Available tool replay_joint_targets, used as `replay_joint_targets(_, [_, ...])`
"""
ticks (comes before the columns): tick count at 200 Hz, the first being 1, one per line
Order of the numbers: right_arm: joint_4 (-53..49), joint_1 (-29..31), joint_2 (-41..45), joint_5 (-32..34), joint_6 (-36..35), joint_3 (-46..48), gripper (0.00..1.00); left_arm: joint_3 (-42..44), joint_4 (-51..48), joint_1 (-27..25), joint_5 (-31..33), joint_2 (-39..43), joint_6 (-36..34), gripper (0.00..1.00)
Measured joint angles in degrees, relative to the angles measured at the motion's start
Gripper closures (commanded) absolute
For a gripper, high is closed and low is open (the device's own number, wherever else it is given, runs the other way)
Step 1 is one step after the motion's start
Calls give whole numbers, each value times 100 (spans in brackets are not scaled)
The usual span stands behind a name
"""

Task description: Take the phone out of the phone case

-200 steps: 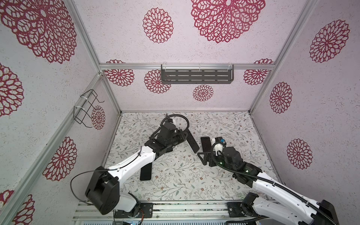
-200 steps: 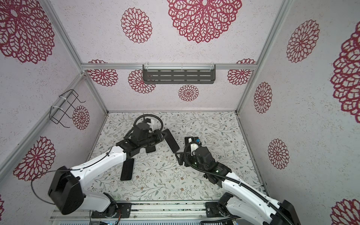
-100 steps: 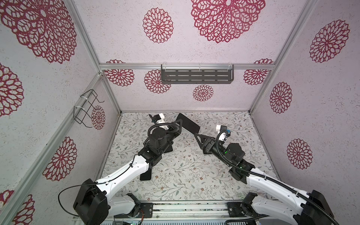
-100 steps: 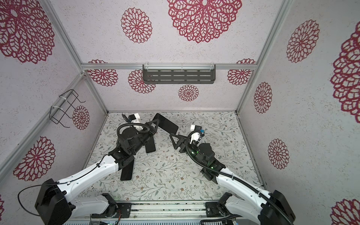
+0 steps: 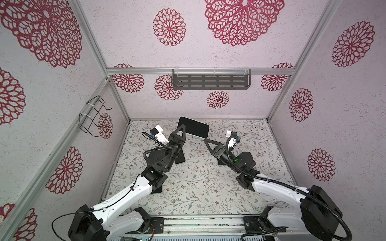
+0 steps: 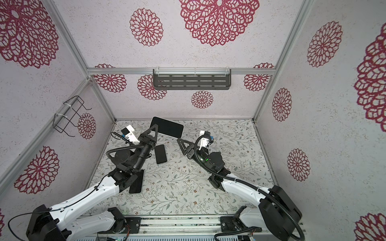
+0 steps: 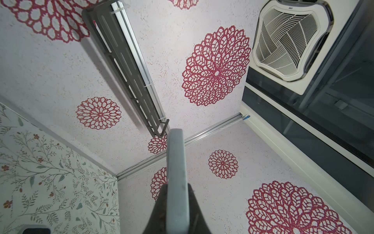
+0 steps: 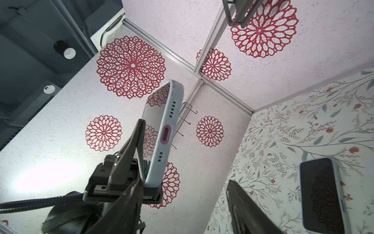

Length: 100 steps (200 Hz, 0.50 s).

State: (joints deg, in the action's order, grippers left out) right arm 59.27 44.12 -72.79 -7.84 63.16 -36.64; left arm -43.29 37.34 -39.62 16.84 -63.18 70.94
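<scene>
Holding the phone (image 5: pixel 193 129) clear of the floral table (image 5: pixel 198 187) near the back wall, the left gripper (image 5: pixel 181 130) is clamped on it by one end, with screen and back pinched between the jaws. The device is seated in its pale grey-blue phone case (image 8: pixel 168 129). The right gripper (image 5: pixel 208 143) sits just beside the opposite end, its fingers (image 8: pixel 242 206) spread apart with nothing between them; contact with the case cannot be confirmed. A black handset (image 6: pixel 160 154) lies flat on the table beside the left wrist, and a second handset (image 6: pixel 136 183) lies partly under the left arm
</scene>
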Motion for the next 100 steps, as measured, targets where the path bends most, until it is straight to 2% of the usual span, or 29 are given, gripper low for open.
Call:
replay_joint_targets(37, [328, 2, -70, -55, 155, -2, 36, 92, 162, -7, -9, -52, 140, 100])
replay_joint_targets(100, [997, -9, -391, -170, 505, -22, 64, 168, 262, -7, -7, -63, 260, 100])
